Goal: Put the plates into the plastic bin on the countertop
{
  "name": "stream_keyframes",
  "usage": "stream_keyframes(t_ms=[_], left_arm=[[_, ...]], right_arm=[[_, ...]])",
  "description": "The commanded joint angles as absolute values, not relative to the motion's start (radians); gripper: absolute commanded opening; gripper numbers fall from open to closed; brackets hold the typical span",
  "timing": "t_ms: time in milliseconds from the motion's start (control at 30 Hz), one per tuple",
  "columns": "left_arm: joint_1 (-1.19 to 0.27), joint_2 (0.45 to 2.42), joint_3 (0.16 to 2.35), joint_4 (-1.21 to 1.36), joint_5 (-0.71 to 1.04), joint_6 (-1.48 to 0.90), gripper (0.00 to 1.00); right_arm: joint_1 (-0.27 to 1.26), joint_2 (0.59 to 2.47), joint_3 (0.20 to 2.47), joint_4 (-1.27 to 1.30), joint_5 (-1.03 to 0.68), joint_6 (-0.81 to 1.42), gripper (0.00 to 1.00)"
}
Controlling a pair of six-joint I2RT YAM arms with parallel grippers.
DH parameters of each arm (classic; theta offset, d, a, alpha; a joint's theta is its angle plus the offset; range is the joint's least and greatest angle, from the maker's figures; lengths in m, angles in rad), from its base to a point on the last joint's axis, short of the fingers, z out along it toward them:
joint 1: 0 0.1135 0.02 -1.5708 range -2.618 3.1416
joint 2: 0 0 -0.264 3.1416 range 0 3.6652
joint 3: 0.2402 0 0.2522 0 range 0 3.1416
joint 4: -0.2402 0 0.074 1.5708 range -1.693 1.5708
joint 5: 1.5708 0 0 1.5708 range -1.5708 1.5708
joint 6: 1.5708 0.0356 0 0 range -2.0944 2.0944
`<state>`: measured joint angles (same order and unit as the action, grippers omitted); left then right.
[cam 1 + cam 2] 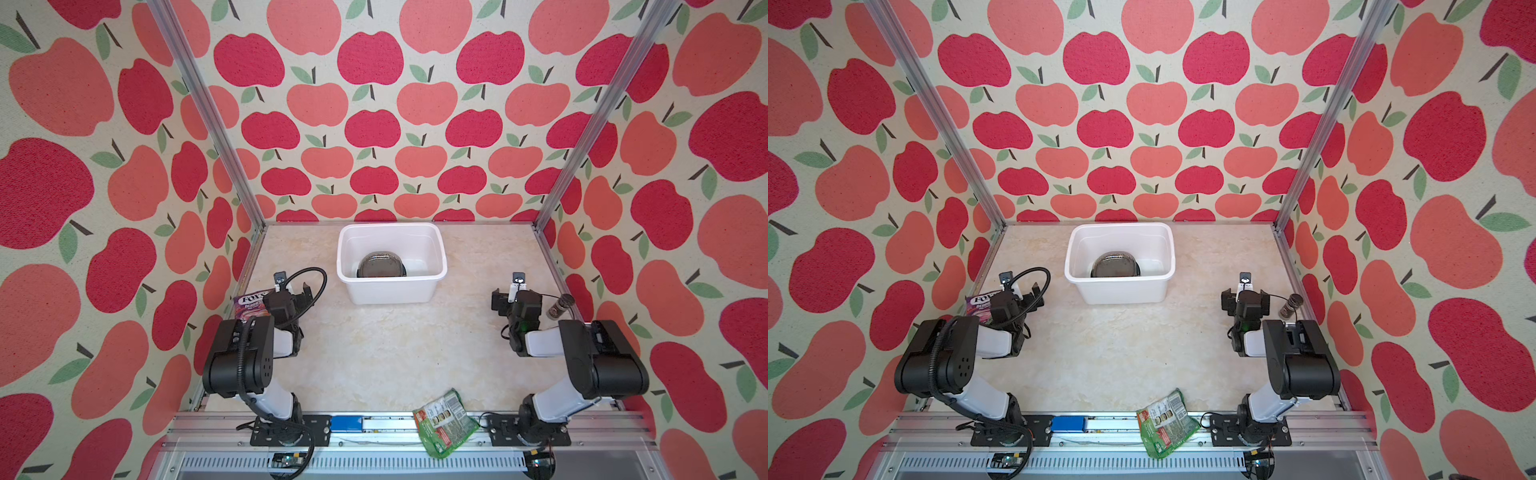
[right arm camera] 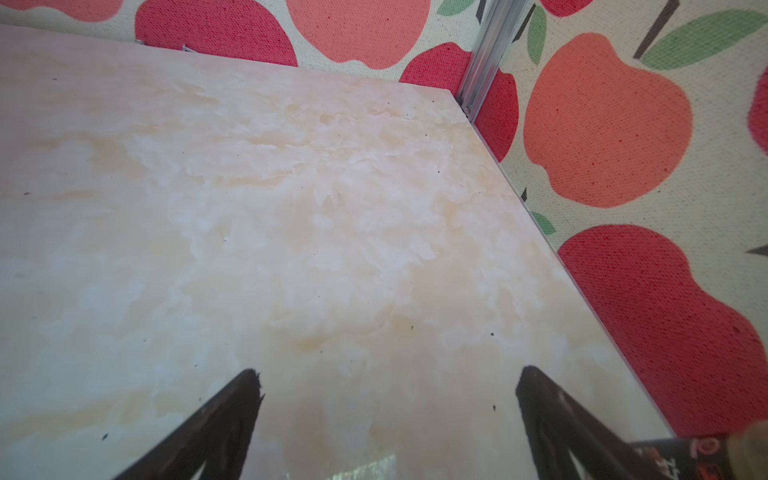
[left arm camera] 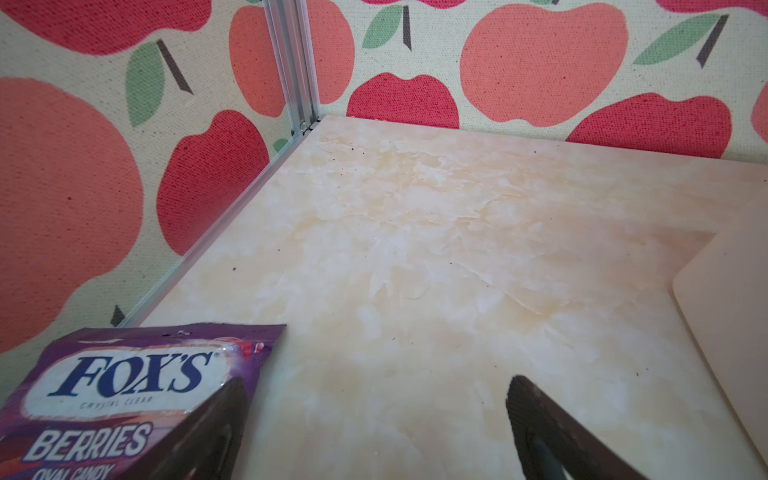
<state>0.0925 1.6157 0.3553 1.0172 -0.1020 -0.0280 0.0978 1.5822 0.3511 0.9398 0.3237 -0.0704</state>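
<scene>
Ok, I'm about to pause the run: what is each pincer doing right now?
The left pincer is open, holding nothing.
The right pincer is open, holding nothing.

Beige marbled surface, white plastic bin back centre, purple candy bag left, green packet overhanging front edge, dark jar right

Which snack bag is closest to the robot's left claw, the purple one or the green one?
The purple FOX'S candy bag, lying right beside the open left gripper. The green packet lies far away, down at the front edge.
</scene>
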Motion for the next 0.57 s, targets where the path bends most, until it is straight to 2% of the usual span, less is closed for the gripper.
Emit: stream_keyframes(t_ms=[0,533], left_arm=[[0.095,1.61,0.36,0.998,-0.089,-0.04,0.99],[0.093,1.612,0.364,0.995,-0.091,-0.04,0.99]], right_arm=[[0.104,1.603,0.347,1.062,0.285,-0.057,0.99],[0.086,1.593,0.361,1.011,0.218,-0.051,0.99]])
